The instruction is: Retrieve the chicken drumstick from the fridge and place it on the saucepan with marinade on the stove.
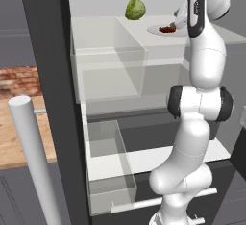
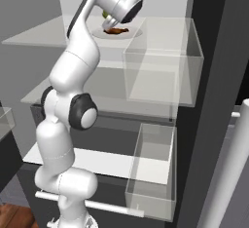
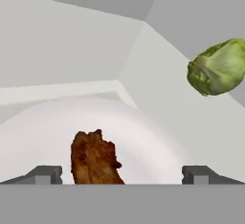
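The chicken drumstick (image 3: 94, 158), a small reddish-brown lump, lies on a white plate (image 3: 143, 146) on the top shelf of the open fridge (image 1: 48, 75). In the left base view the chicken drumstick (image 1: 166, 29) shows at the arm's edge, and in the right base view the chicken drumstick (image 2: 116, 30) sits just under the hand. My gripper (image 3: 122, 174) is open, its two fingertips (image 3: 45, 174) standing wide on either side of the drumstick, left of the middle between them. Nothing is held.
A round green leafy vegetable (image 1: 135, 8) rests on the same shelf behind the plate. Clear door bins (image 2: 163, 61) hang on both sides, and a lower drawer (image 1: 158, 159) stands shut below. A wooden counter (image 1: 19, 123) lies at the left.
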Motion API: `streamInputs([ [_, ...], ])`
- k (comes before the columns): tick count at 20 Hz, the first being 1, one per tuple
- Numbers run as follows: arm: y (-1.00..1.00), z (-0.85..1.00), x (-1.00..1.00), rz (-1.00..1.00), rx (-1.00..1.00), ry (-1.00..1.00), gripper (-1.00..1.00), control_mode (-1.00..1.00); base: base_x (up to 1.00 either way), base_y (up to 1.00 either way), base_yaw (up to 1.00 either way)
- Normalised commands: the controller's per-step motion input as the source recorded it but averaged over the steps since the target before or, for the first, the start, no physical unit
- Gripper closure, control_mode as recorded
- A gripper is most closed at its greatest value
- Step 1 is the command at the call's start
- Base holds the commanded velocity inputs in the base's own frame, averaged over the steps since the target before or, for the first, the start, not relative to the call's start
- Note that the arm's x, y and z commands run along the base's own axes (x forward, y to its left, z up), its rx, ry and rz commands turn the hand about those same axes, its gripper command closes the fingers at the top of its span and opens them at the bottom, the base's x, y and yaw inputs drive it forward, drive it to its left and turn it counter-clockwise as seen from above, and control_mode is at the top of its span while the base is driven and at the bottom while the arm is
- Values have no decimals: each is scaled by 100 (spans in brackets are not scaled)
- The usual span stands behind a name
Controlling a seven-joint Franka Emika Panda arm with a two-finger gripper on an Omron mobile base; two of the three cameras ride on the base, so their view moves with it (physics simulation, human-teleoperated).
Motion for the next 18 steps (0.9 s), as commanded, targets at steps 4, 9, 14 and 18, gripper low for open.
streamInputs([
  [4, 0, -31, 1, 2, 0, -25, -100, -100, 0, 0, 0],
  [9, 5, -22, 0, 3, -3, -25, -100, -100, 0, 0, 0],
  [14, 23, -7, 0, 0, -5, -23, -100, -100, 0, 0, 0],
  [18, 5, 16, 11, 0, -1, 0, -100, -100, 0, 0, 0],
])
